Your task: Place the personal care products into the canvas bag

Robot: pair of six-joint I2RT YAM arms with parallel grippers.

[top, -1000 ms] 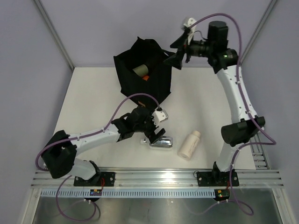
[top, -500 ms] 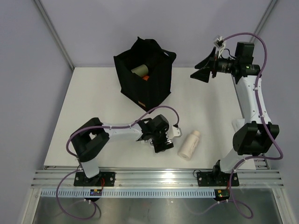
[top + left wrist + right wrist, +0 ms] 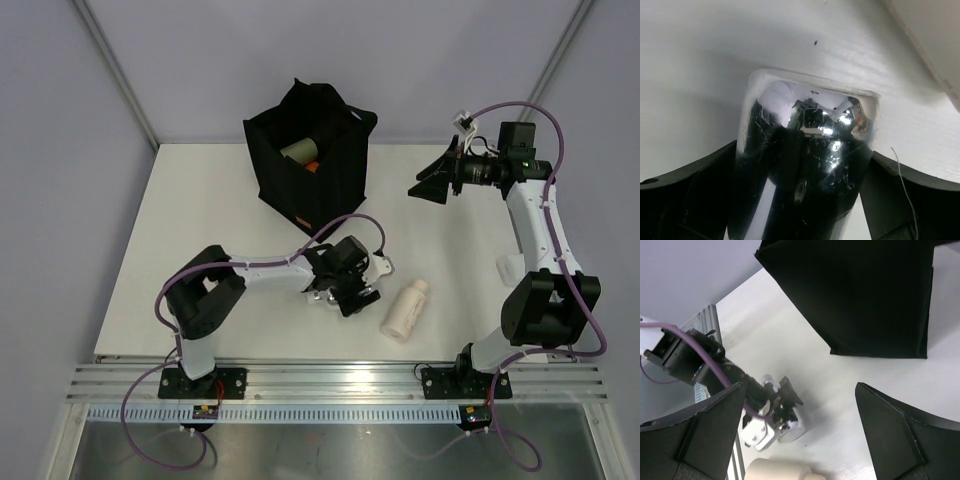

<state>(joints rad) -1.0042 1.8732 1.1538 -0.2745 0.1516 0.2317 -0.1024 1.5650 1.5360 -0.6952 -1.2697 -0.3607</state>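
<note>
Silver bottle (image 3: 805,165): lies on its side on the table (image 3: 200,230), toward the near edge, mid-width. In the left wrist view its rounded end points away from the wrist and the body runs back between the fingers. The long axis follows the reach, so the grip spans the short width.

Left gripper (image 3: 352,292): directly over the bottle. The fingers (image 3: 690,195) meet both flanks with no gap visible. Reads as clamped on it. No sign that it is off the table yet.

Cream bottle (image 3: 405,310): lies just beside it on the right, apart.

Canvas bag (image 3: 300,195): stands upright, mouth open, toward the far edge and a little left of the grip. The carry runs up and away from the bases.

Right gripper (image 3: 428,178): raised high on the far right, jaws spread wide, holding nothing. The left arm is much the nearer to both bottle and bag.
</note>
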